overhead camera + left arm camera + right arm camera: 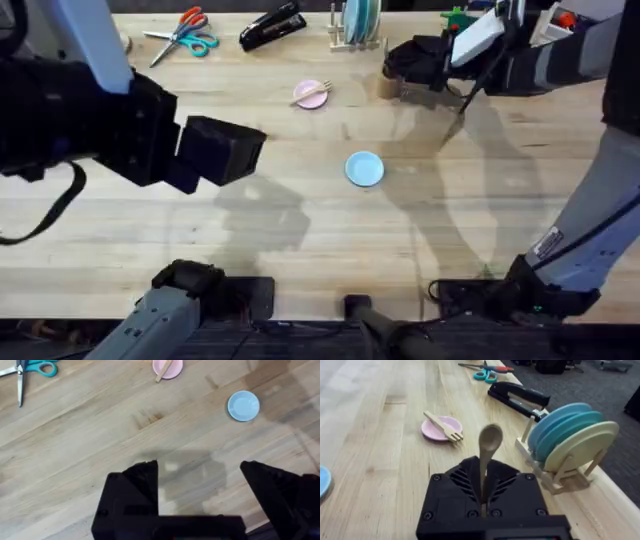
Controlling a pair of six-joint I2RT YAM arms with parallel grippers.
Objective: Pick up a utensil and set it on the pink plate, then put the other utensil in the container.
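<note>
The pale wooden fork (313, 91) lies across the small pink plate (306, 99) at the back centre of the table; the right wrist view shows the fork (443, 426) and the plate (436, 431) too. My right gripper (482, 474) is shut on the handle of the round-ended wooden utensil (489, 440), which stands up between its fingers. In the overhead view the right gripper (402, 62) hovers right beside the tan container (387, 87), partly covering it. My left gripper (200, 477) is open and holds nothing, raised above bare wood at the left (228, 150).
A light-blue plate (364, 168) sits mid-table. Along the back edge are scissors (182, 32), a black stapler (272, 25) and a dish rack with upright plates (358, 24). Bare wood spreads across the table's front half.
</note>
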